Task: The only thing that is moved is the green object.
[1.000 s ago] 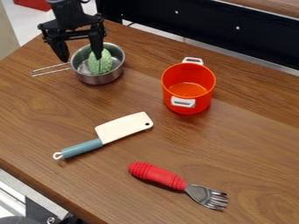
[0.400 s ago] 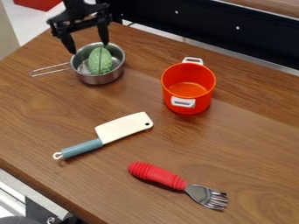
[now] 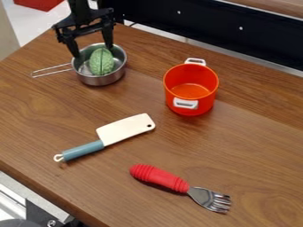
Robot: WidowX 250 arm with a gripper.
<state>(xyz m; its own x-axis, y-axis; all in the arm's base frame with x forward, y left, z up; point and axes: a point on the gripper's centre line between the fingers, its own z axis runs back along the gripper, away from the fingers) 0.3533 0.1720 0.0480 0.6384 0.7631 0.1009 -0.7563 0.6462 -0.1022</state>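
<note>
Tabletop (image 3: 195,146) separates orange pot (image 3: 190,106) from pan (image 3: 98,80) holding green object (image 3: 101,63).

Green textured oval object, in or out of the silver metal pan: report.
In. The green textured oval object rests inside the silver metal pan, ringed by its rim.

The arm (image 3: 80,8) is finished in black, and a narrow, upright body is formed by its visible part. Below it, the black gripper (image 3: 92,51) is built around a wide, angular crosspiece (image 3: 83,29), by which pale gaps are framed. The crosspiece is flanked by 2 dark, slender fingers (image 3: 107,37), each narrowed towards a blunt tip. Small surface details are lost in the black.
</note>
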